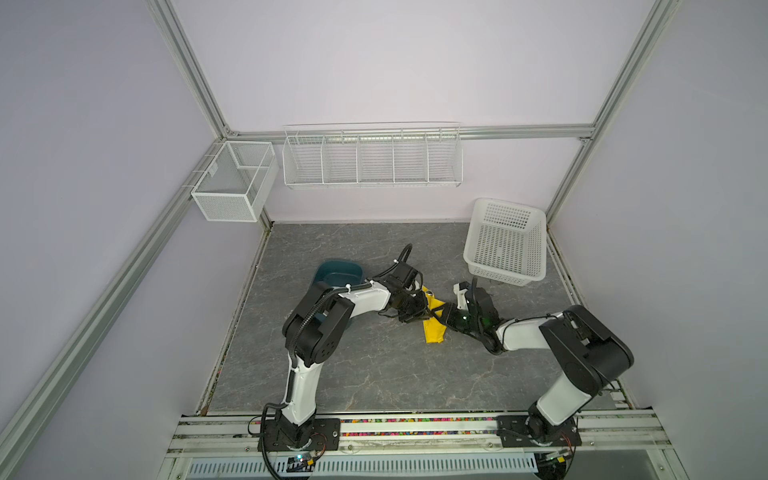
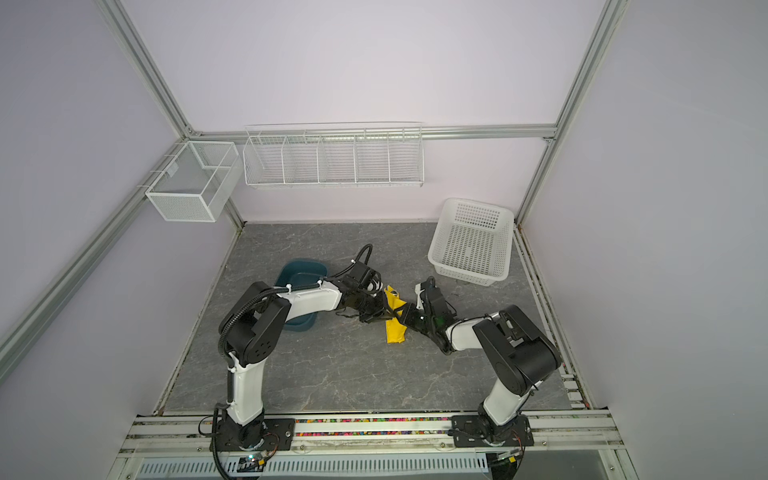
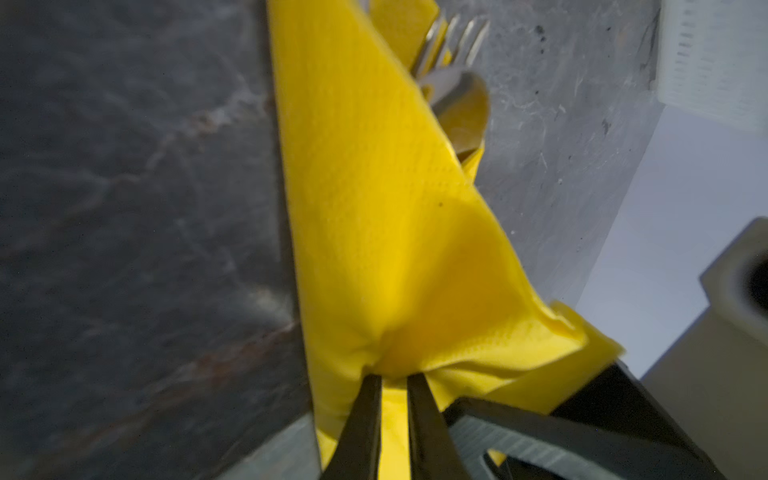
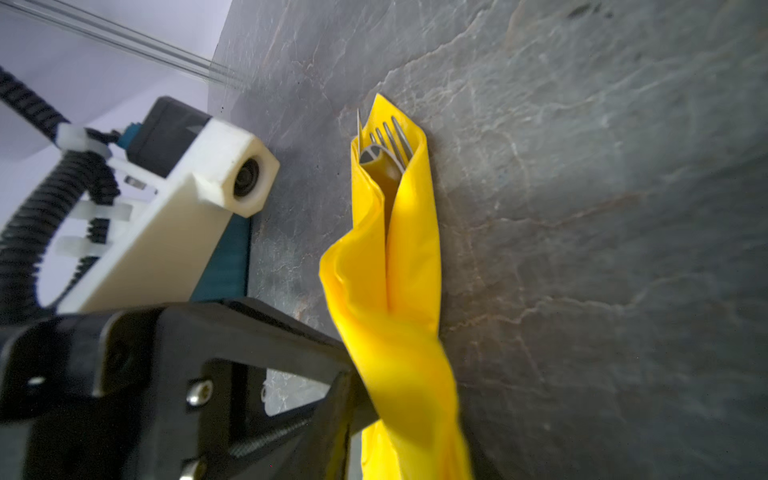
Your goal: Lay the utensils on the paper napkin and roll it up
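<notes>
The paper napkin point(image 1: 432, 329) point(image 2: 395, 331) lies mid-table, wrapped into a long yellow roll around the utensils. Fork tines point(image 4: 392, 139) point(image 3: 453, 37) and a spoon bowl point(image 4: 380, 160) stick out of its far end; the knife is mostly hidden. My left gripper point(image 1: 417, 313) point(image 2: 380, 316) point(image 3: 394, 376) is shut on a pinch of the napkin point(image 3: 395, 208) at the roll's left side. My right gripper point(image 1: 441, 319) point(image 2: 405, 318) meets the roll from the right. The napkin point(image 4: 411, 257) is twisted where it runs into its jaws. Its fingers barely show in the right wrist view.
A teal tub point(image 1: 336, 270) point(image 2: 299, 270) sits behind the left arm. A white plastic basket point(image 1: 507, 245) point(image 2: 471, 243) stands at the back right. A wire rack point(image 1: 372, 158) and a mesh box point(image 1: 232, 183) hang on the walls.
</notes>
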Robot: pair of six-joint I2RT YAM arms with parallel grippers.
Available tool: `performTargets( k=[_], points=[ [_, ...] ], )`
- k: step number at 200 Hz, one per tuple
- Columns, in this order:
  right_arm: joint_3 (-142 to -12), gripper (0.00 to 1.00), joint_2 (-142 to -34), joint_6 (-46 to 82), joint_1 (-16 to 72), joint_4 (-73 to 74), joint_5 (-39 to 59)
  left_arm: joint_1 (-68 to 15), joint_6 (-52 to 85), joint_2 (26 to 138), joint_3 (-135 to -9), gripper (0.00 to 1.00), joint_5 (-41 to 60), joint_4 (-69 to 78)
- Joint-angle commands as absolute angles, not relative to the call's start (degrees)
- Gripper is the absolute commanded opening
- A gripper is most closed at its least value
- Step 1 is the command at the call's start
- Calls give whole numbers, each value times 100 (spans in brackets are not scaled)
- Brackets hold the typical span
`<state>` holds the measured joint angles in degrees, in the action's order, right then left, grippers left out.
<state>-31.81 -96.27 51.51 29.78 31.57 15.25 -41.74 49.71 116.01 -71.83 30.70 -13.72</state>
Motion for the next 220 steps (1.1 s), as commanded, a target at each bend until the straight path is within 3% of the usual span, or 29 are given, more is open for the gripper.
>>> performTargets(
  k=[1,13,32,76,168,220],
  points=[
    [-3160,23,-9770,5010,3028,2531,1528,-4219,5116,11412,-6937,16,2917,-1020],
    [-3164,16,-9748,5034,3023,2531,1527,-4219,5148,11309,-6876,17,2934,-905],
    [-3186,13,-9725,5085,3021,2536,1530,-4214,5182,11098,-6722,18,2933,-685],
    [-3144,12,-9614,5212,3014,2630,1541,-4188,5035,10735,-6449,21,2726,-784],
    [-3180,16,-9611,5203,3005,2446,1555,-4184,4861,11308,-6537,18,3095,-970],
    [-3358,27,-9471,4992,3006,1849,1269,-4184,4804,11317,-6565,16,3021,-1099]
  ],
)
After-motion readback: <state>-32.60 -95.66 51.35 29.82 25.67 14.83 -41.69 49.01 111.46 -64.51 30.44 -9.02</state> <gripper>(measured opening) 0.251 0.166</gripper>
